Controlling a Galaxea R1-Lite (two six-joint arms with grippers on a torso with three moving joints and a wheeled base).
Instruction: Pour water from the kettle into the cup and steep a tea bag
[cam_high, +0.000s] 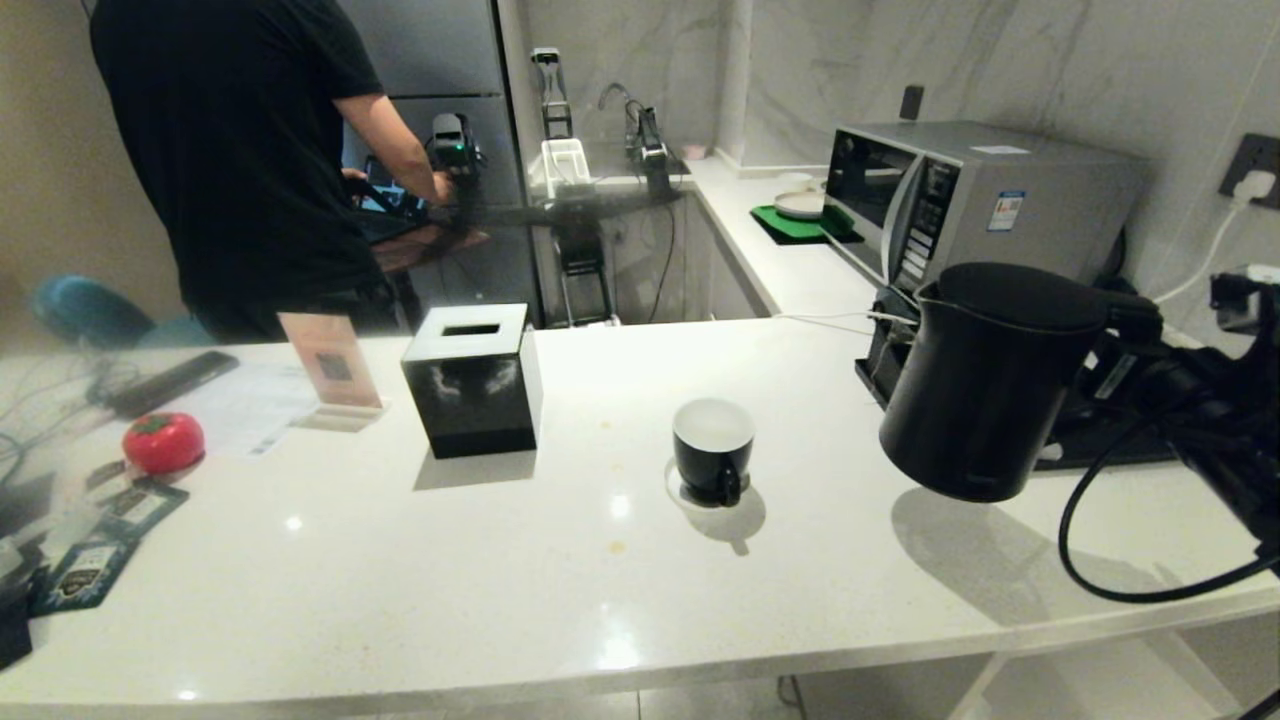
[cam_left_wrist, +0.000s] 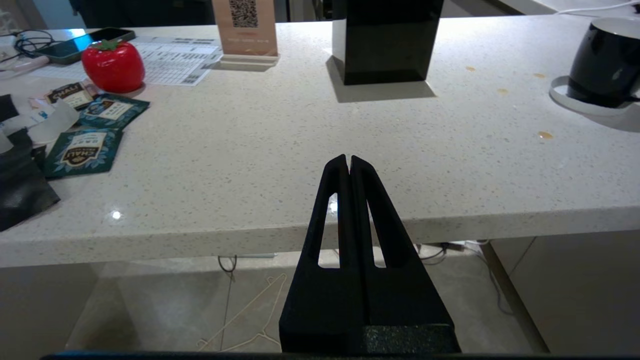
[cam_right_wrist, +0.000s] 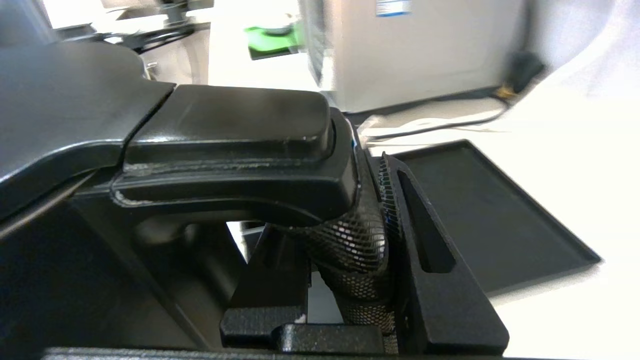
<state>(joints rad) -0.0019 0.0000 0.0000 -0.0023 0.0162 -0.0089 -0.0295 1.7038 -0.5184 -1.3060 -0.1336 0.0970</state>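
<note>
Kettle (cam_high: 985, 385) in right claw (cam_right_wrist: 345, 250), airborne right of cup (cam_high: 712, 450)

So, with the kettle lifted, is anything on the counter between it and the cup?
Nothing visible. The kettle, held by the right gripper, hangs right of the cup with only bare counter between them.
</note>
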